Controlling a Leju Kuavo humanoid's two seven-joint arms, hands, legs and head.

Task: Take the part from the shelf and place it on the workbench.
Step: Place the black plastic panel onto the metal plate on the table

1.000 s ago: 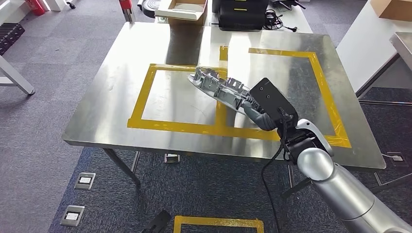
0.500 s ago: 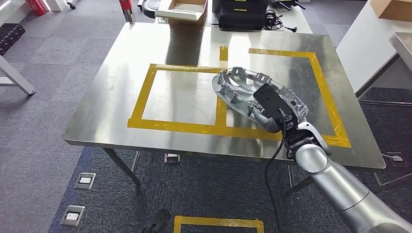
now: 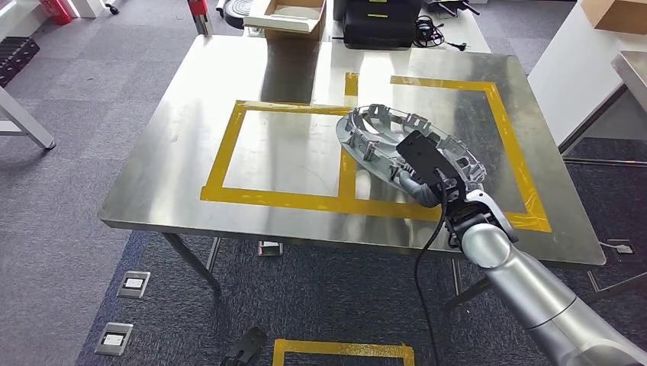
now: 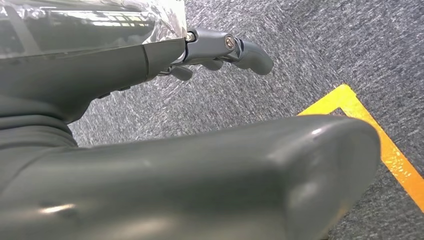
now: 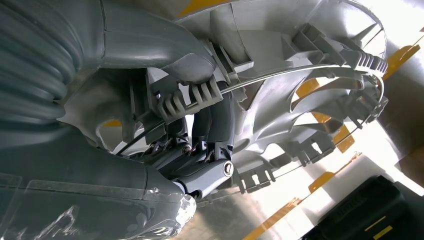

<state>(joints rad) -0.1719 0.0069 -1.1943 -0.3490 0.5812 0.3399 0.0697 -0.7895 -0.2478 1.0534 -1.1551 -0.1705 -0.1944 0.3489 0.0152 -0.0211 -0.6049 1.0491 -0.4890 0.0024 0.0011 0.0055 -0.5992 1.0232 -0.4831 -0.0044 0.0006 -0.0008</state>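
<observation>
I see the workbench (image 3: 191, 114) with bare steel all round. The part (image 3: 381, 133) lies low over its right taped square, long axis running away-left from my right hand (image 3: 416, 179), which grips its near rim (contact underneath unclear). Left hand (image 4: 220, 47) hangs empty, fingers loosely curled.

Right robot hand (image 3: 418, 185) extended forward, fingers clasped.

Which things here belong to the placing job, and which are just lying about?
Job:
grey round part
right robot hand gripping it
steel workbench
yellow tape frames

Lying about:
open cardboard box
black case
brown carton
</observation>
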